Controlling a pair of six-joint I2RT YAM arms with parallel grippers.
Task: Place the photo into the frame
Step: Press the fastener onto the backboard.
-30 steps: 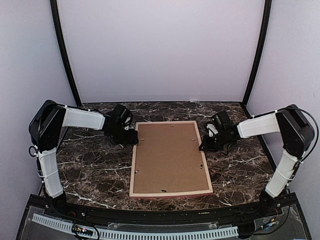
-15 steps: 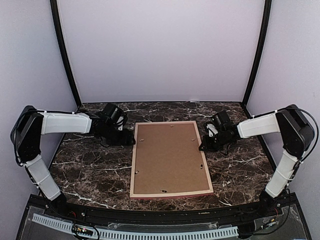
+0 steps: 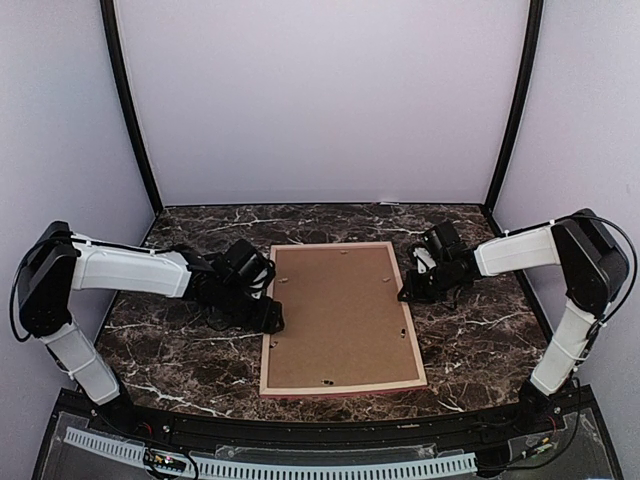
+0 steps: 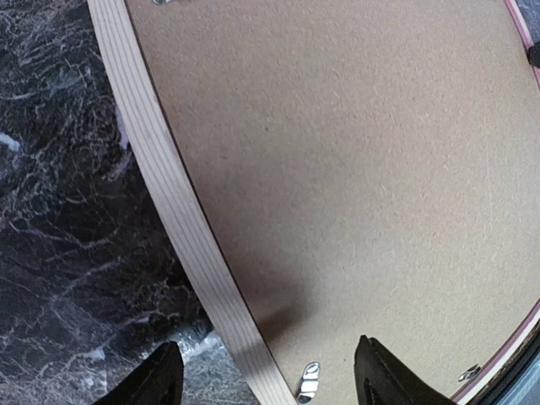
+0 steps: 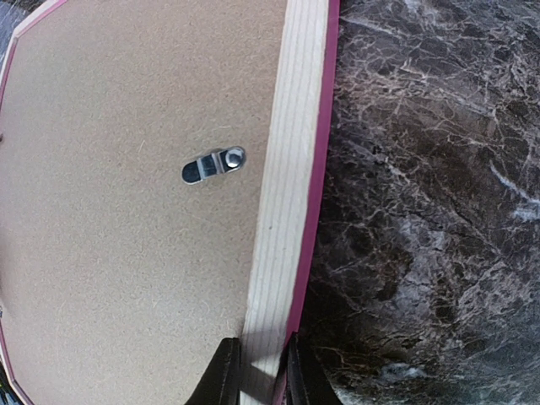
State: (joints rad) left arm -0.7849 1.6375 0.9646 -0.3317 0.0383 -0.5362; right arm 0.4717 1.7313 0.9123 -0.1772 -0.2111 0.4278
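Right end effector (image 5: 260, 371): jaws narrow, pinched across the right rail of the frame (image 5: 291, 169), one finger on the inner edge and one on the pink outer edge. In the overhead view this grip (image 3: 408, 293) sits on the upper half of that rail.

Left end effector (image 4: 266, 380): jaws wide, holding nothing, the two tips straddling the left rail above it; contact cannot be judged. From overhead it (image 3: 268, 318) is at about mid-rail.

Frame (image 3: 340, 385): flat and face down in the middle of the dark marble counter (image 3: 180, 350), long sides running away from the arms. A brown backing board (image 3: 335, 310) fills it. A metal turn clip (image 5: 213, 164) lies on the board near the right rail.
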